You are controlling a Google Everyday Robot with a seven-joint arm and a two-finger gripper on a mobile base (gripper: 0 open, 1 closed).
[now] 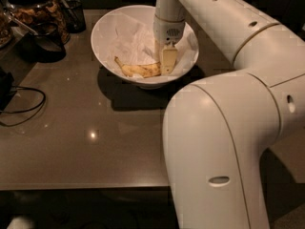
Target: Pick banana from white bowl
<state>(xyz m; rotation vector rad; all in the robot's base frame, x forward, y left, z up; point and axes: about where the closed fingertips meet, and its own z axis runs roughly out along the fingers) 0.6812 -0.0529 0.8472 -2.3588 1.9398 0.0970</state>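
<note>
Pincer (167, 69) inside white bowl (101, 46) beside banana (138, 70); open tabletop (95, 128) in front, jar (35, 13) and perhaps a cable (44, 98) far left.

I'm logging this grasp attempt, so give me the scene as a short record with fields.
white bowl: on the dark table, far side
banana: lying in the white bowl on crumpled white paper
tool: lowered into the white bowl, at the banana's right end
jar: dark glass, left of the white bowl
cable: on the table's left side
</note>
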